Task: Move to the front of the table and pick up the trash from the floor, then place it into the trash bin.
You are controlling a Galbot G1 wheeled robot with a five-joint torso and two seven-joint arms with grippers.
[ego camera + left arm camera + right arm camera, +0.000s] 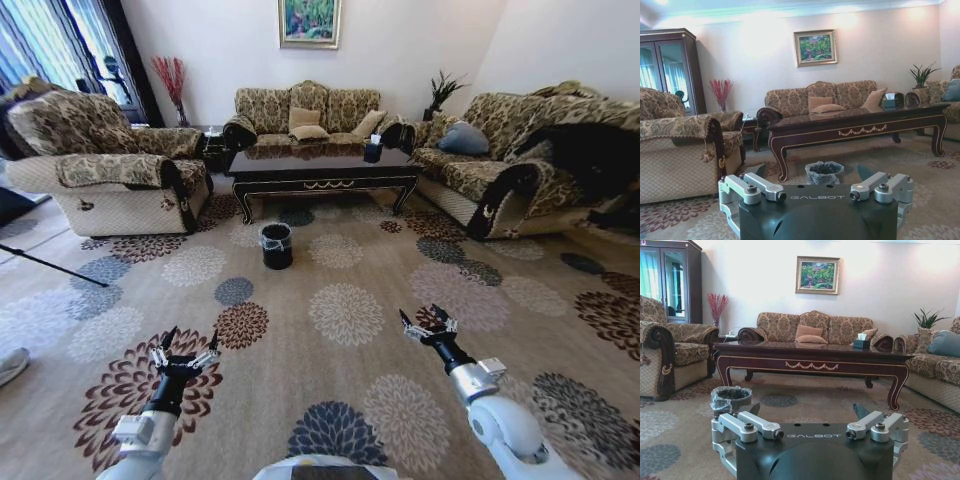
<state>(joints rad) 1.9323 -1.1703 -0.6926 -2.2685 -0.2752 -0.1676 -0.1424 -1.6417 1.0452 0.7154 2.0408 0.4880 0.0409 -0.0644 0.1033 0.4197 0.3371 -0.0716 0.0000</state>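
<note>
Left gripper (186, 339), right gripper (427, 320): both marked GALBOT, fingers apart, empty, above floor (340, 270). Trash bin (276, 245) before table (323, 162).

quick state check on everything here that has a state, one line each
left gripper: open, empty, held above the floor
right gripper: open, empty, held above the floor
trash bin: upright on the floor in front of the table, clear liner over its rim
tissue box: on the table, white tissue sticking up

Bright daylight; wall (765, 55) glare; perhaps fisheye edges
</note>
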